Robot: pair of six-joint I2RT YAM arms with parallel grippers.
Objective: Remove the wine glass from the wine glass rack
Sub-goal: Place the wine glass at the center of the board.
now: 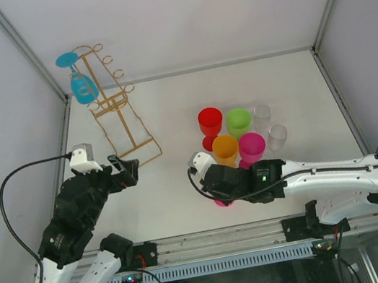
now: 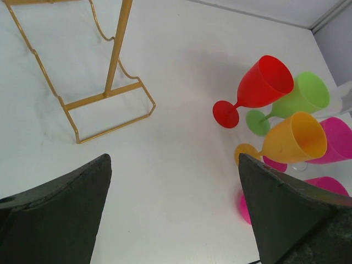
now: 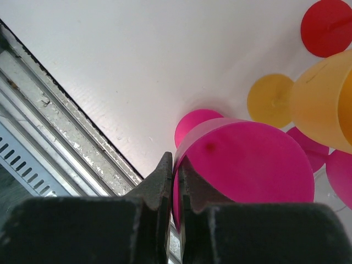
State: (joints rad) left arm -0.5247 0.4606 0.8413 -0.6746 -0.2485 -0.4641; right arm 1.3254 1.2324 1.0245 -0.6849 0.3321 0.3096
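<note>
By the left edge of the white table (image 1: 274,82), a translucent blue wine glass (image 1: 82,85) hangs inverted on the gold wire wine glass rack (image 1: 117,117), so its removal is judged outstanding. Near the rack's base frame the left gripper (image 1: 129,168) gapes wide and holds nothing. The right gripper (image 3: 175,168), its arm stretched low along the near edge, pinches the rim of a magenta plastic wine glass (image 3: 247,159) beside other coloured glasses (image 1: 239,124).

A blue wine glass (image 1: 81,86) hangs on the gold wire rack (image 1: 120,117) at the table's (image 1: 163,117) far left. The left end effector (image 1: 130,170) sits just beside the rack's base. The right end effector (image 1: 216,189) is over a pink glass (image 1: 223,202), near a cluster of colored glasses (image 1: 225,148).
</note>
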